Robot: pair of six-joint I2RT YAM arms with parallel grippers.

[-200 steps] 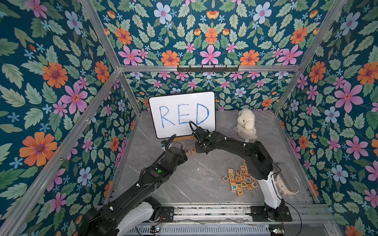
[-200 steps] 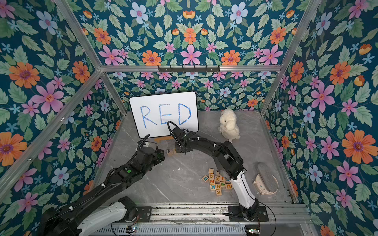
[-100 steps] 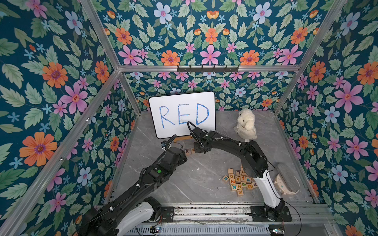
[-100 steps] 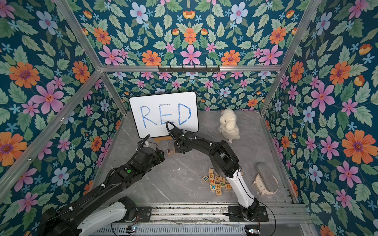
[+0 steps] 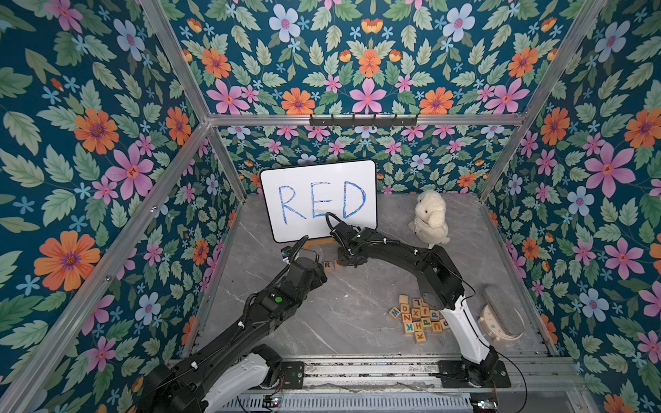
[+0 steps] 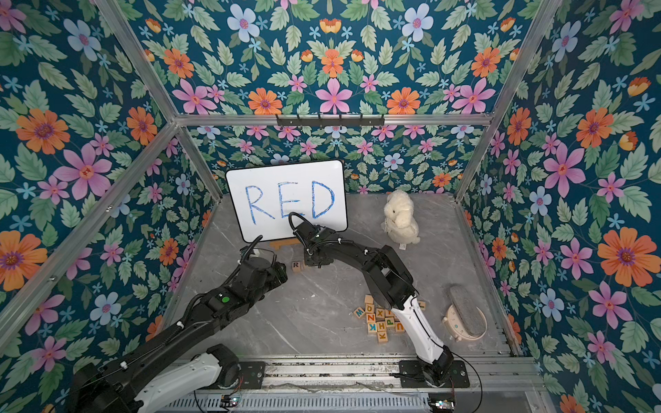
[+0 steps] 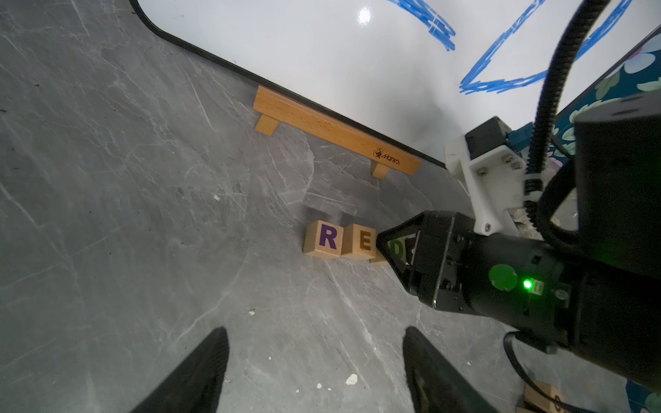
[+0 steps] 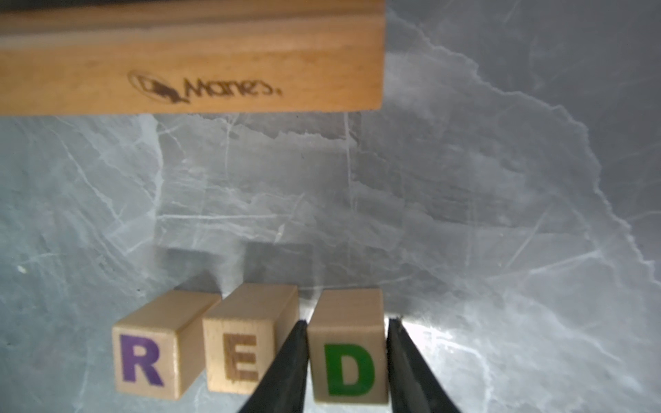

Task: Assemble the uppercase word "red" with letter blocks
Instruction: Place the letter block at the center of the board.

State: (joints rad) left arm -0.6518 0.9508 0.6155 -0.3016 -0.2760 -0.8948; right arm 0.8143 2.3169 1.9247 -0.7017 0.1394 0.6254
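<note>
Right wrist: D block [image 8: 346,361] inside right gripper [image 8: 347,320].

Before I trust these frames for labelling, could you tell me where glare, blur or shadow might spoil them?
Left wrist view: glare spot on the whiteboard; right wrist view: soft focus on the R block and wooden stand, washed-out table beside the D block.

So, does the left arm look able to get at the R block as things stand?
Probably yes. The R block ends the line of blocks, and only bare table lies between it and the left arm's open jaws. The right arm's jaws straddle the D block at the other end.
</note>
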